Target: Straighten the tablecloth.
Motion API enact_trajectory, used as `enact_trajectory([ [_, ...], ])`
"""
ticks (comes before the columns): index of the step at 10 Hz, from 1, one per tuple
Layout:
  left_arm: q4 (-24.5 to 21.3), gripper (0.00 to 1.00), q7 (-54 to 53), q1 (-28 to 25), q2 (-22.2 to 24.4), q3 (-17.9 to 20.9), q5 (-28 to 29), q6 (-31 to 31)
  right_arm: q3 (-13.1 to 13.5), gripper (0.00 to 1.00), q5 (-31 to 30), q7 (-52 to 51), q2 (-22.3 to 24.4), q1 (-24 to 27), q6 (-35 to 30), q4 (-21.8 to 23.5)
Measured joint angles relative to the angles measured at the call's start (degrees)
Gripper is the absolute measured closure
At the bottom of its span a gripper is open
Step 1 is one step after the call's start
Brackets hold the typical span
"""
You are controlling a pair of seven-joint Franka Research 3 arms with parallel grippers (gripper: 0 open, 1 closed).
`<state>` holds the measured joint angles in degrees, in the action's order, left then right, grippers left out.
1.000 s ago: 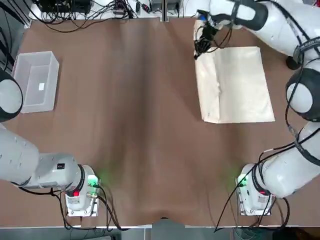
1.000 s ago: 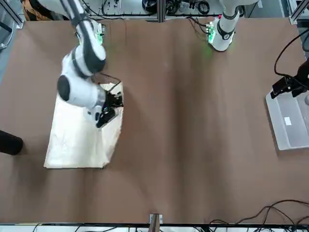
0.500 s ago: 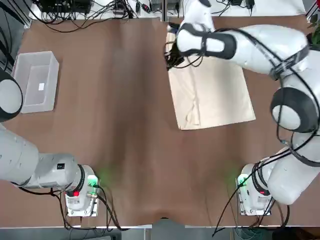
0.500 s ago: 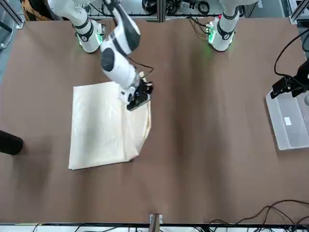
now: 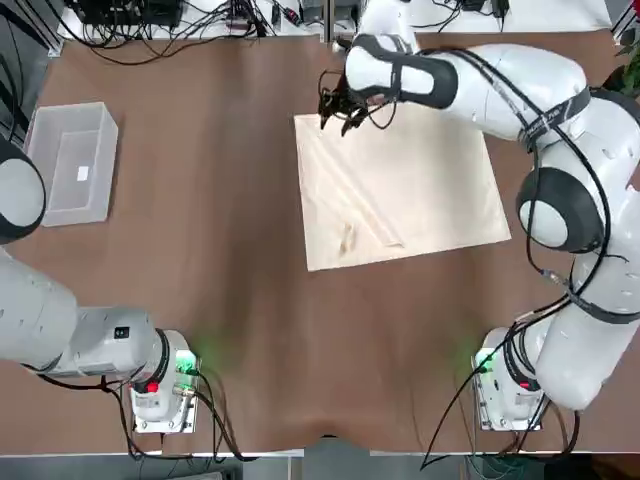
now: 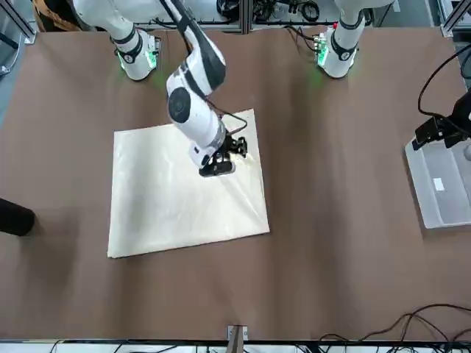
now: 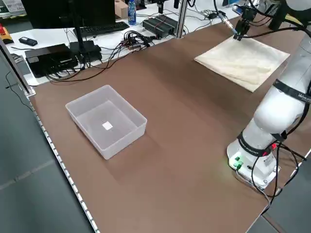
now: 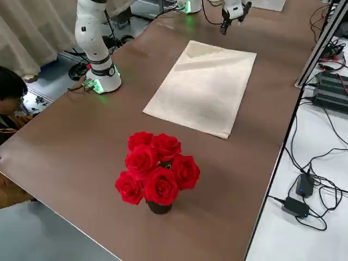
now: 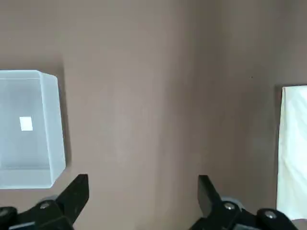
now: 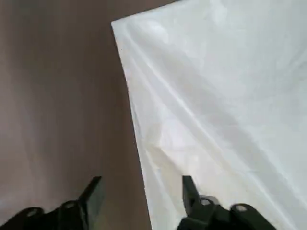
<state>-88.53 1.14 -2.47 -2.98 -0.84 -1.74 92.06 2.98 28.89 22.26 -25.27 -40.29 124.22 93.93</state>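
Over the far-left corner of the thin, limp cream fabric tablecloth (image 5: 400,190), I'm hovering the right gripper (image 5: 337,112), jaws open and empty, judging its edges easiest to pinch.

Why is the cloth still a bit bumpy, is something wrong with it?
The tablecloth lies spread flat, but a diagonal crease and a small pucker remain near its left edge, and it sits slightly crooked on the table. The right gripper hangs open above its far left corner.
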Motion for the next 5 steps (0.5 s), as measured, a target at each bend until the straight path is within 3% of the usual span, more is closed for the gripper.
enact_trajectory([
  [1,0.00,0.00,0.00,0.00,-0.01,0.00,0.00,0.00,0.26,0.04,-0.66,-1.66,2.06,3.10,-3.18,0.14],
  [2,-0.01,0.00,0.00,0.00,-0.02,0.00,0.00,0.00,0.41,0.00,-2.53,-3.27,4.49,6.23,-6.77,0.52],
  [5,-0.02,0.00,0.00,-0.01,-0.02,0.00,0.00,0.00,0.61,0.00,-9.45,-7.45,10.40,15.46,-14.21,1.26],
])
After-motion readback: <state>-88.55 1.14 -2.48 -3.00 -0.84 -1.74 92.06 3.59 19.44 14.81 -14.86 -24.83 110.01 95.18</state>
